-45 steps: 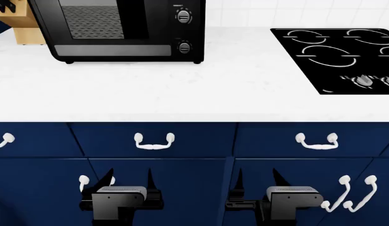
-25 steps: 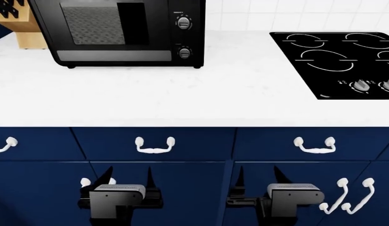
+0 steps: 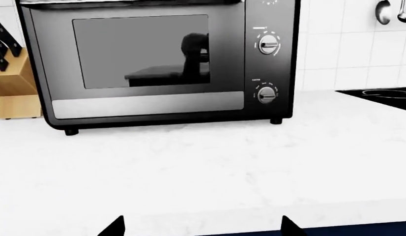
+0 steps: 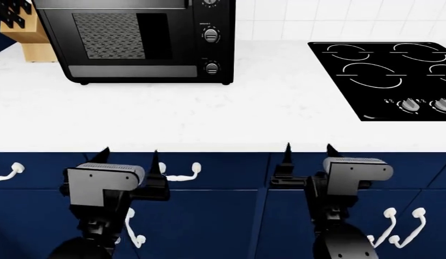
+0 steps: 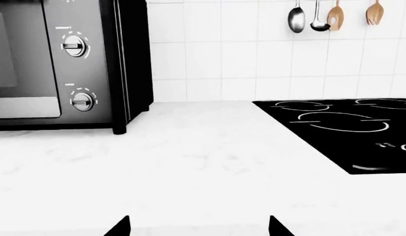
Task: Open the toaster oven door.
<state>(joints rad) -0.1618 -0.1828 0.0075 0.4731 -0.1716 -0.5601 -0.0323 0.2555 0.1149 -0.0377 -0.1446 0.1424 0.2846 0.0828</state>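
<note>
Nothing is done yet: the door (image 4: 121, 36) of the oven (image 4: 136, 40) at the bench (image 4: 208, 118) rear is shut. Both tools, left (image 4: 129, 156) and right (image 4: 307, 151), gape empty, well short of the oven.

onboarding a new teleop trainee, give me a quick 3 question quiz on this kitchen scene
1. True or false: the wide glass-windowed black toaster oven door stands shut.
2. Which lies nearer the open right gripper: A) the glossy black boxy toaster oven, B) the flat black cooktop?
3. Fill in: the open left gripper is level with the white countertop's front ____.

Key: 1 true; 2 B; 3 edge.
</note>
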